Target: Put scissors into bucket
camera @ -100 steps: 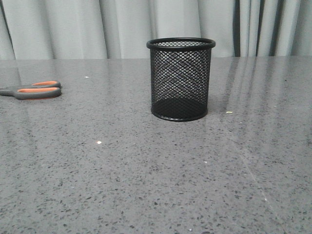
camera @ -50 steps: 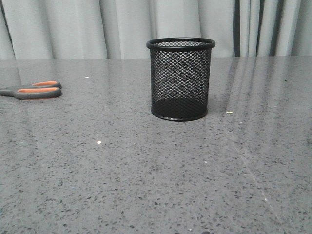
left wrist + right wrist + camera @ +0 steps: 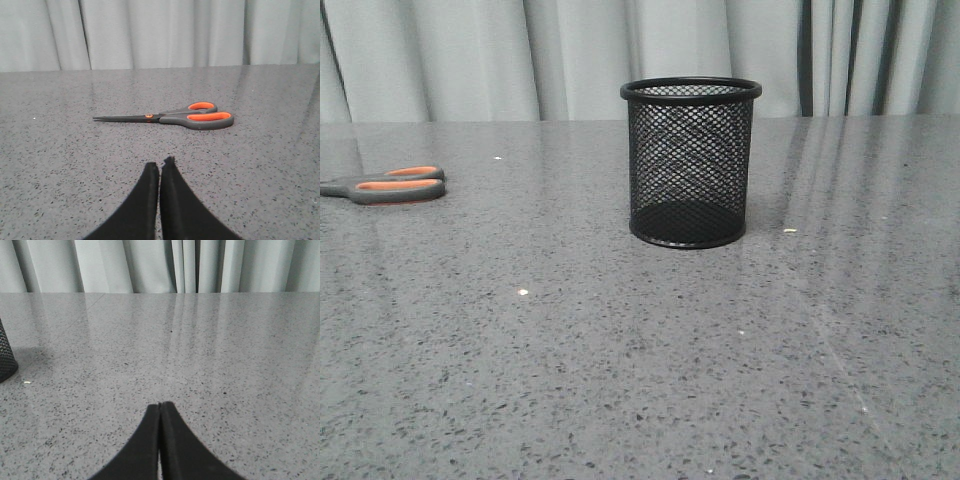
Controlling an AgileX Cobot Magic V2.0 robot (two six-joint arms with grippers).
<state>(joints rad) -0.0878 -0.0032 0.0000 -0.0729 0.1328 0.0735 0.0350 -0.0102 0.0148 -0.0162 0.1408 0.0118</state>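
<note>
The scissors (image 3: pixel 388 186), dark grey handles lined in orange, lie flat at the far left of the table, blades cut off by the front view's edge. In the left wrist view the whole scissors (image 3: pixel 172 116) lie closed ahead of my left gripper (image 3: pixel 160 164), which is shut, empty and short of them. The bucket (image 3: pixel 691 162), a black wire-mesh cup, stands upright and empty at the table's middle. A sliver of the bucket (image 3: pixel 6 357) shows at the edge of the right wrist view. My right gripper (image 3: pixel 160 405) is shut and empty, away from it.
A grey speckled tabletop (image 3: pixel 620 380) spreads across all views. Pale curtains (image 3: pixel 470 55) hang behind the table's far edge. Small white specks (image 3: pixel 523 292) lie on the surface. Neither gripper shows in the front view.
</note>
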